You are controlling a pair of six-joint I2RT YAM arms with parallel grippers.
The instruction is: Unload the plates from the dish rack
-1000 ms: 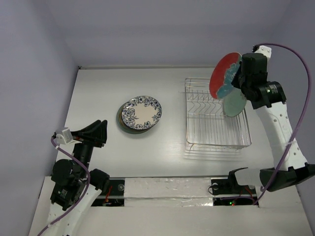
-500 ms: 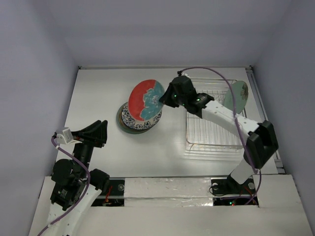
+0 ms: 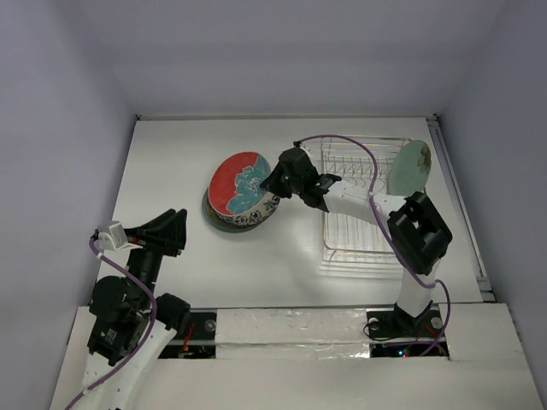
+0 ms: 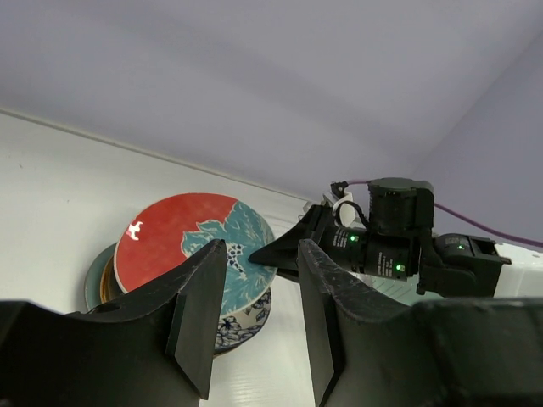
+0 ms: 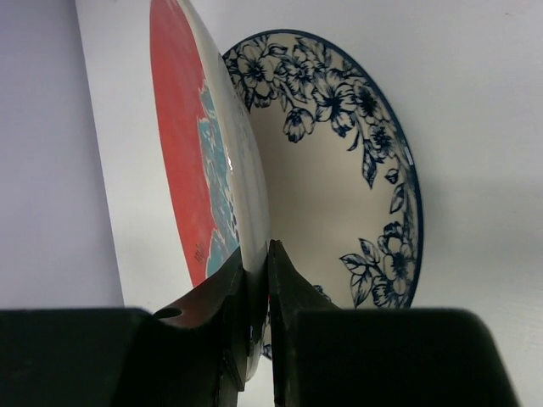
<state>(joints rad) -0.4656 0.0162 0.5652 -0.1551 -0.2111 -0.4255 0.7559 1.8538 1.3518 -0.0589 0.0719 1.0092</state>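
My right gripper [image 3: 272,184] is shut on the rim of the red plate [image 3: 238,181], which has a teal floral patch. It holds the plate tilted just above the plate stack [image 3: 224,220], left of the dish rack [image 3: 369,224]. In the right wrist view the red plate [image 5: 180,144] stands edge-on between the gripper's [image 5: 258,275] jaws, over the blue-white floral plate [image 5: 339,182] that tops the stack. The mint green plate [image 3: 410,168] stands upright in the rack's far right. My left gripper [image 3: 168,231] is open and empty, near left of the stack; its view shows the red plate [image 4: 174,242].
The silver wire rack holds only the mint plate that I can see. White walls close the table at the back and both sides. My right arm [image 3: 367,201] and its purple cable stretch across the rack's left part.
My right arm has carried the red plate from above the rack leftward and lowered it over the stack. The left arm has not moved.
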